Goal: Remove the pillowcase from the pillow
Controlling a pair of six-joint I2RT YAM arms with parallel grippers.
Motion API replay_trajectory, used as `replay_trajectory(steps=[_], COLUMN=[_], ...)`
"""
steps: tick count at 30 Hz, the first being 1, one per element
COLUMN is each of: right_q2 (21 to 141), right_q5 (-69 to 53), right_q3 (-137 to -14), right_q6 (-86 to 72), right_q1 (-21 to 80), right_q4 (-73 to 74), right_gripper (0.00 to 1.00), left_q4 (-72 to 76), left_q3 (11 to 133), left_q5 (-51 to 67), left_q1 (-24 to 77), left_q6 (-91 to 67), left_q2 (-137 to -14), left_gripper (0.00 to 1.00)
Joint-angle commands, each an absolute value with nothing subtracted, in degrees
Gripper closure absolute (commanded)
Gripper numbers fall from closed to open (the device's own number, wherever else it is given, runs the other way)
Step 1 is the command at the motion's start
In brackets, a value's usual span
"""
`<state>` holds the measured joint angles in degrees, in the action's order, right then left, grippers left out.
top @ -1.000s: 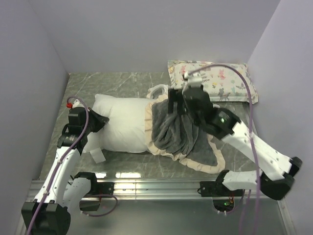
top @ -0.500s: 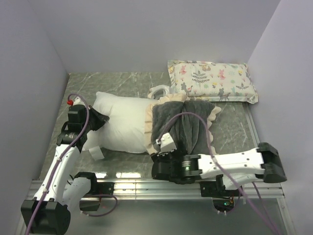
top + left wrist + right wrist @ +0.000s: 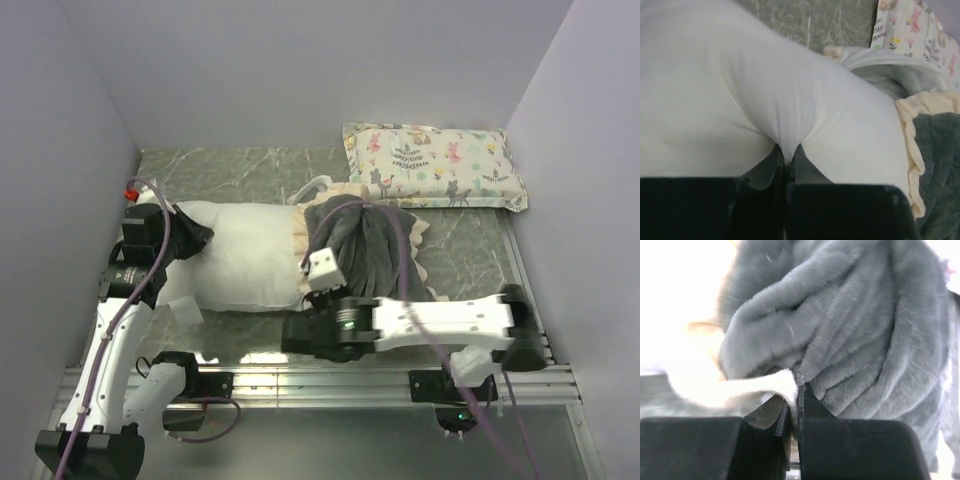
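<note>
The white pillow (image 3: 240,260) lies across the table's middle, its right end still inside the dark grey pillowcase (image 3: 370,245) with the cream ruffled border. My left gripper (image 3: 196,238) is shut on a pinch of the pillow's (image 3: 740,90) white fabric at its left end (image 3: 787,151). The right arm lies low along the near edge, and my right gripper (image 3: 312,296) is shut on the near-left edge of the pillowcase. In the right wrist view, grey plush (image 3: 865,315) and a pale strip of the border run between the jaws (image 3: 798,392).
A small animal-print pillow (image 3: 435,165) lies at the back right against the wall. Lilac walls close in the left, back and right sides. A white tag (image 3: 186,311) sticks out under the pillow's near-left corner. The metal rail (image 3: 250,380) runs along the near edge.
My right arm swung from over the pillowcase down to the near edge and closed on the pillowcase's near-left edge. My left gripper drew the pillow a little to the left.
</note>
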<state>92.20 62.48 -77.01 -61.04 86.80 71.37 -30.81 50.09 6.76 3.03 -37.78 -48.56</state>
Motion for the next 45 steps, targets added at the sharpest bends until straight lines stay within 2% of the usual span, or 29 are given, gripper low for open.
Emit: replay_trajectory(steps=[1, 2, 4, 5, 7, 8, 10, 11, 12, 14, 15, 18, 24, 25, 28, 29, 31, 32, 35, 38, 41, 42, 45], right_q2=[74.74, 71.49, 64.62, 63.38, 61.97, 62.14, 64.76, 66.43, 69.93, 75.72, 77.85, 85.92, 97.19, 98.51, 102.03, 102.39, 102.13, 101.43, 98.89, 95.73, 92.74, 91.68, 86.76], right_q5=[61.31, 58.3, 48.13, 37.9, 28.53, 16.56, 7.25, 3.55, -3.71, -10.25, -14.11, -13.1, -1.34, -0.54, -0.09, -0.09, 1.13, 3.75, 8.07, 12.03, 13.27, 13.88, 16.34], right_q3=[-84.11, -84.37, -86.91, -89.01, -89.56, -88.34, -86.76, -85.18, -83.95, -80.97, -80.43, -81.3, -88.23, -90.07, -96.49, -98.51, -99.14, -100.01, -100.37, -100.81, -100.38, -99.76, -95.2], right_q6=[-35.55, -29.33, -20.01, -18.47, -14.88, -13.98, -13.54, -13.27, -13.18, -14.5, -15.63, -17.14, -19.6, -19.51, -19.16, -19.33, -19.69, -19.69, -18.55, -17.14, -16.44, -16.26, -15.91], right_q1=[86.75, 86.57, 81.32, 77.99, 66.76, 62.62, 51.23, 48.63, 45.82, 39.92, 39.12, 38.23, 37.36, 37.18, 37.0, 36.91, 36.91, 36.91, 37.09, 37.0, 37.09, 37.44, 39.02], right_q4=[62.9, 51.88, 46.26, 43.79, 41.32, 38.09, 34.99, 32.2, 30.08, 23.6, 21.9, 19.52, 20.3, 21.26, 24.34, 25.22, 25.05, 25.57, 25.75, 26.19, 27.77, 28.03, 29.35], right_gripper=[1.0, 1.0, 1.0, 1.0, 1.0, 1.0, 1.0, 1.0, 1.0, 1.0, 1.0, 1.0, 1.0, 0.98, 0.74, 0.61, 0.5, 0.4, 0.27, 0.21, 0.2, 0.19, 0.18], left_q4=[-30.84, -31.28, -32.95, -32.96, -32.35, -31.73, -30.42, -28.84, -28.39, -25.86, -24.8, -24.17, -23.91, -24.17, -22.25, -21.37, -20.48, -18.83, -16.97, -15.56, -13.45, -13.36, -13.62], left_q3=[59.48, 60.63, 63.88, 64.77, 66.0, 66.27, 66.01, 65.83, 65.83, 65.83, 65.83, 67.23, 67.15, 66.45, 63.65, 62.41, 58.2, 56.36, 49.23, 44.22, 41.05, 40.61, 40.78], left_q5=[5.1, 5.45, 5.89, 5.71, 5.97, 6.41, 8.51, 9.48, 10.1, 11.25, 11.16, 12.56, 13.89, 13.63, 17.46, 19.23, 23.01, 23.64, 20.4, 15.49, 11.17, 10.12, 5.55], left_q1=[2.64, 2.64, 2.64, 2.64, 2.64, 2.64, 2.64, 2.64, 2.64, 2.64, 2.64, 2.64, 2.72, 2.72, 2.72, 2.72, 3.16, 3.69, 8.86, 15.45, 20.55, 22.22, 24.69], left_q6=[-33.23, -32.79, -31.91, -31.82, -31.99, -32.34, -33.39, -33.83, -34.27, -35.24, -35.68, -36.12, -36.04, -35.86, -36.47, -37.08, -39.01, -39.72, -41.66, -42.27, -43.15, -43.24, -42.89], left_q2=[-45.44, -45.61, -46.84, -47.19, -48.77, -49.39, -51.31, -52.02, -52.73, -54.14, -54.49, -55.46, -52.92, -52.39, -50.37, -50.01, -49.22, -48.78, -46.59, -45.62, -46.58, -48.41, -54.64], left_gripper=[0.99, 0.97, 0.96, 0.92, 0.83, 0.68, 0.5, 0.36, 0.3, 0.2, 0.18, 0.16, 0.14, 0.13, 0.11, 0.11, 0.11, 0.11, 0.09, 0.07, 0.06, 0.01, 0.01])
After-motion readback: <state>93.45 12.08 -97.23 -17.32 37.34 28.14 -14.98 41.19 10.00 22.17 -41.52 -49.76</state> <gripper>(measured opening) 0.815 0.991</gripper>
